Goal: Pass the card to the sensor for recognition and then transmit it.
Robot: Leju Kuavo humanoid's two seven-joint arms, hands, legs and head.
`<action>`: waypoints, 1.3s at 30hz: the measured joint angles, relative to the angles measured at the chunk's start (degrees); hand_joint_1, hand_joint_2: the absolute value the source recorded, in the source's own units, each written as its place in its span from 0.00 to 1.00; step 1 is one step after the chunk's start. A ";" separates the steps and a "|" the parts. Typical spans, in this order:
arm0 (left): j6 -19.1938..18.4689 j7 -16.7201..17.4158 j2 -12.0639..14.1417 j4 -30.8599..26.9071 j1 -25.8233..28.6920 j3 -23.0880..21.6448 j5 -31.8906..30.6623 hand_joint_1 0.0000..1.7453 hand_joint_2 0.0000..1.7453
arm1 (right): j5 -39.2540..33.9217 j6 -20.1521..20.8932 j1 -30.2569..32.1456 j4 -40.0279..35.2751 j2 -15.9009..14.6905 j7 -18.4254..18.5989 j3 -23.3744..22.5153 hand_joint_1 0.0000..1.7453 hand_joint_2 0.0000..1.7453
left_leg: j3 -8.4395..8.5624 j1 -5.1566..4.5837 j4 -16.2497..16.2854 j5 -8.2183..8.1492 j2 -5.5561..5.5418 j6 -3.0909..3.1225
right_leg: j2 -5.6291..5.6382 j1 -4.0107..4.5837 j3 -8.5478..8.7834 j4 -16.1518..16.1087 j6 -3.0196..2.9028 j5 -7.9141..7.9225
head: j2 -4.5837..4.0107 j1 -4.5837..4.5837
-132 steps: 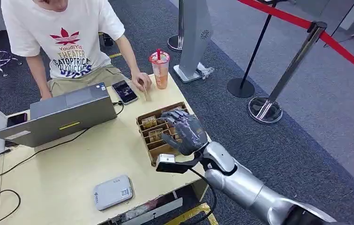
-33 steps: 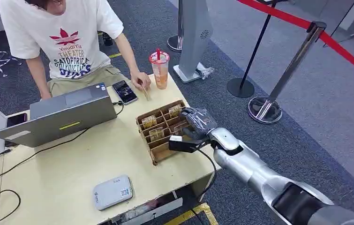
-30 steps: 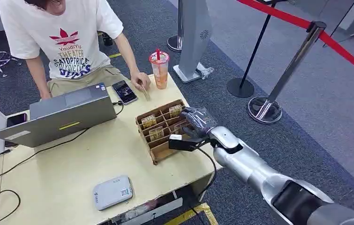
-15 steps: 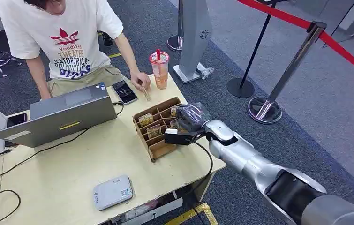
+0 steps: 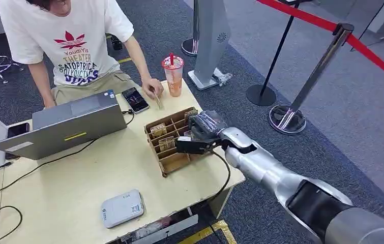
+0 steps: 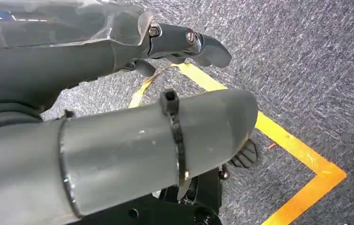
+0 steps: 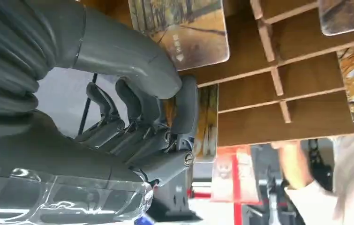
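A brown cardboard rack [image 5: 168, 152] with several slots stands on the table's right side, with picture cards [image 5: 158, 129] upright in it. My right hand [image 5: 205, 124] reaches down into the rack's far right slots. In the right wrist view its thumb [image 7: 132, 58] and dark fingers [image 7: 184, 105] close on the edge of one autumn-picture card [image 7: 208, 124], still low in the rack [image 7: 278, 112]. Another card [image 7: 184, 28] stands in a neighbouring slot. The grey-white sensor box [image 5: 122, 207] lies near the table's front edge. My left hand [image 6: 118, 136] hangs over the carpet with nothing in it.
A person sits at the far side with a hand [image 5: 152, 86] on the table beside a phone [image 5: 135, 99] and an orange drink cup [image 5: 173, 75]. A grey laptop [image 5: 67, 124] with cables lies at the left. Stanchions [image 5: 301, 101] with red tape stand to the right.
My right hand has swung from above the rack's front to its far right slots and lowered in. The rack has shifted slightly left and away. The fingers have closed on a card.
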 joint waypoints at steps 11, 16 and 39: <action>-0.46 0.00 0.42 0.09 0.29 0.00 -0.41 0.00 0.00 | -3.45 1.66 -0.84 -1.97 -1.88 -0.46 0.76 0.93 1.00 | -0.02 -0.01 0.01 0.00 -0.01 0.00 | -0.01 0.00 -0.01 0.00 0.00 0.00 | 0.00 0.02; -0.46 0.00 0.55 0.17 0.51 0.00 -0.44 0.00 0.00 | -3.74 1.70 -0.97 -2.40 -2.18 -0.46 0.81 0.92 1.00 | -0.02 0.00 0.01 0.00 -0.01 0.00 | -0.01 0.00 -0.01 0.00 0.00 0.00 | 0.00 0.00; -0.07 -0.07 0.52 0.57 0.50 0.00 -0.41 0.00 0.00 | -4.00 3.10 -4.35 -4.81 -2.21 0.20 1.05 0.25 1.00 | -0.03 0.00 0.01 0.00 -0.02 0.00 | -0.01 0.00 -0.01 0.00 0.00 0.00 | 0.00 0.00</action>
